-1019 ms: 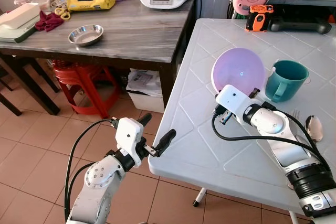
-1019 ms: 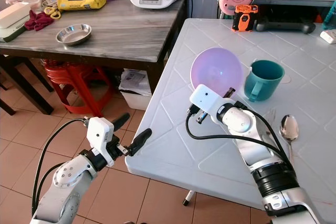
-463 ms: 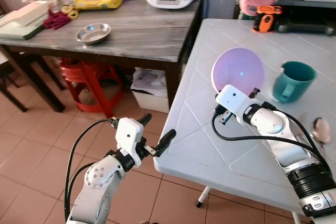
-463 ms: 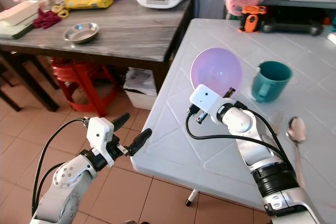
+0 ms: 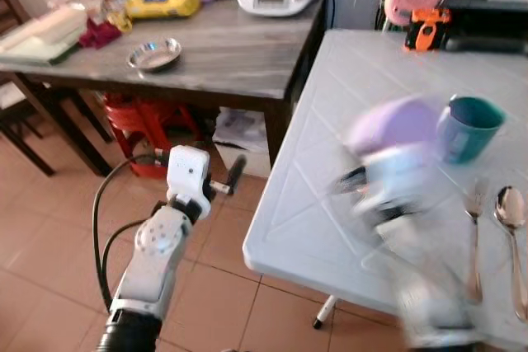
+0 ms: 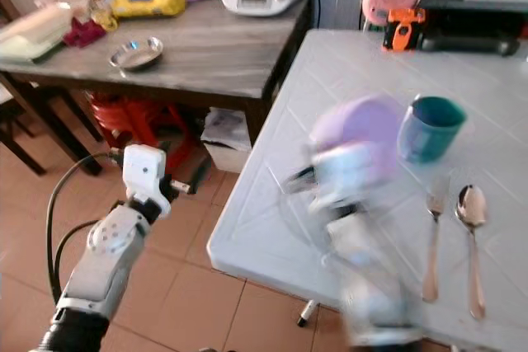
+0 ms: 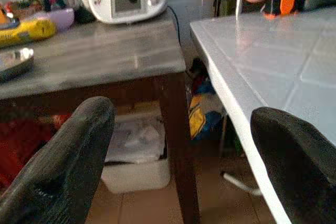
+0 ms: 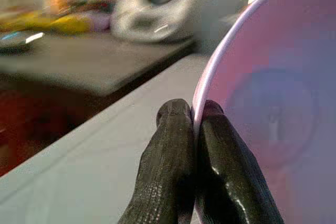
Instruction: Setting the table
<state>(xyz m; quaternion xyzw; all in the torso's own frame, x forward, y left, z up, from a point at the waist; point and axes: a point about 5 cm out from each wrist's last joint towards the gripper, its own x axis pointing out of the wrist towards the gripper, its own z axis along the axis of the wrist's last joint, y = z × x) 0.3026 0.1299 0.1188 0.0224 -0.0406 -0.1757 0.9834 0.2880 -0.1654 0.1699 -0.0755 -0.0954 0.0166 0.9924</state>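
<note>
Bowl (image 8: 262,98) of purple plastic hangs tilted above the white surface (image 5: 346,88) beside the teal mug (image 5: 470,125), its rim pinched by the right tool (image 8: 194,124); left tool (image 7: 178,145) spread, idle

Steel dish (image 5: 154,53) on dark table (image 5: 223,55) (red stool (image 5: 140,113) beneath)

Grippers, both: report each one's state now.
Left gripper: open, holding nothing, beside the white table.
Right gripper: shut on the purple bowl rim.
</note>
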